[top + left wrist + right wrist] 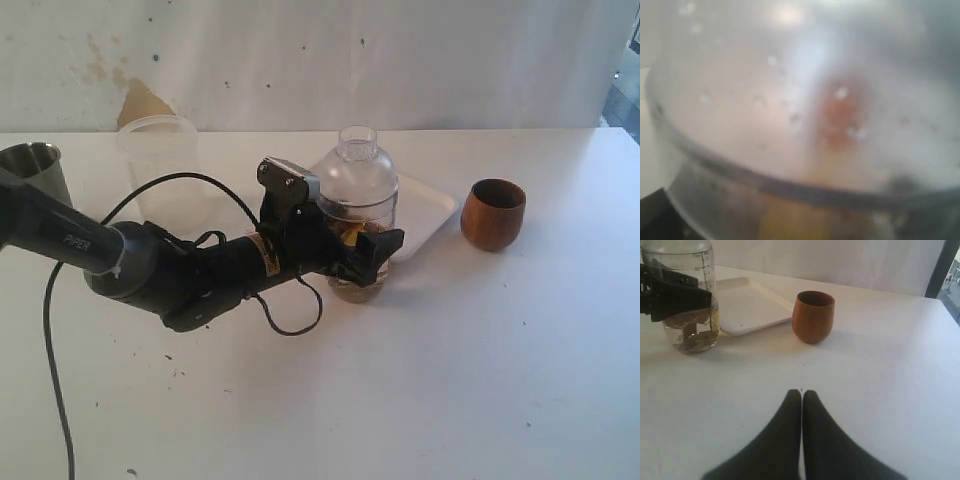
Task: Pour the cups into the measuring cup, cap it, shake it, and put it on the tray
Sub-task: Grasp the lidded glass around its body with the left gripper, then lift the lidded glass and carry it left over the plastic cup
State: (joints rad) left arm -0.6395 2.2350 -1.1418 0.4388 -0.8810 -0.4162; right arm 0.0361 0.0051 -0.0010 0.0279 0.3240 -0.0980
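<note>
Left gripper (362, 250): jaws pinching the measuring cup (357, 200) low on its clear wall. 1 black finger (382, 248) shows on the near side; the other is hidden behind the glass.
- Measuring cup stands upright, with a clear domed cap (357, 158) seated on top. Inside are yellowish liquid and brown bits, low in the cup.
- Its base looks down on the white table (450, 380), though contact is hard to confirm.
- The left wrist view is filled by the blurred cap and wall, with droplets on the inside. Only part of a black jaw shows there, at the lower left corner.

Right gripper (801, 394): 2 fingers pressed together, nothing between them, well above bare table. It is well apart from the measuring cup.

Around:
- White tray (432, 212) lies just behind and to the right of the measuring cup. The cup is off the tray, beside its near edge.
- Wooden cup (493, 213) is upright, right of the tray and close to its corner, not touching. From the right wrist view it stands straight ahead of the right gripper, just right of the tray's right end.
- Steel tumbler (38, 168) sits at the far left, partly covered by the left arm.
- Frosted plastic tub (160, 170) is near the back wall, between the steel tumbler and the measuring cup.
- Black cable (50, 330) loops off the left arm and down over the table.
</note>
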